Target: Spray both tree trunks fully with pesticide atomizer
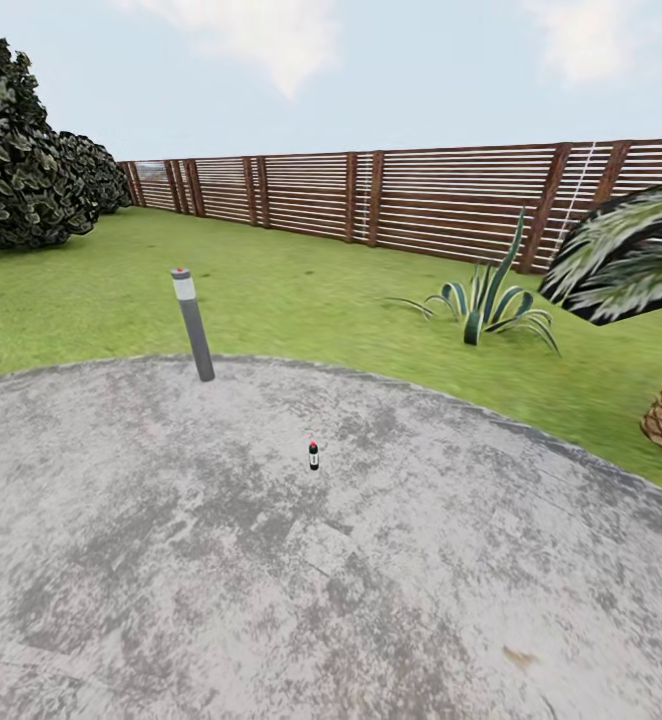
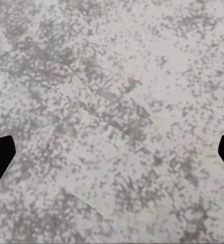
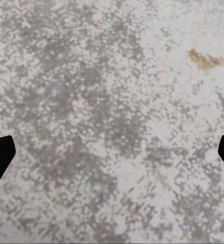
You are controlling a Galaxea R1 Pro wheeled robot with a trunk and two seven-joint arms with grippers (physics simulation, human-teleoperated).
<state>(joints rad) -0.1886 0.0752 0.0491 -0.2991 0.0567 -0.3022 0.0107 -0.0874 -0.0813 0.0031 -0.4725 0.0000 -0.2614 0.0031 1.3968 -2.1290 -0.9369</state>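
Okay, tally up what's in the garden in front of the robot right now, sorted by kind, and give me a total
Pesticide atomizer, standing on the concrete floor: 1
Grey bollard light at the paving's edge: 1
Spiky agave-like plant on the lawn: 1
Palm, partly cut off at the frame edge: 1
Dark leafy bushes, apparently: 2
Slatted wooden fence: 1
Total: 7

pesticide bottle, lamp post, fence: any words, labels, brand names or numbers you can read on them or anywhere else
None can be read.
Pesticide atomizer: dark body with a red top, too small to show any label.
Grey bollard lamp: plain, no marking.
Wooden fence: bare slats, no sign.
Concrete floor in the wrist views: mottled grey, with no text.
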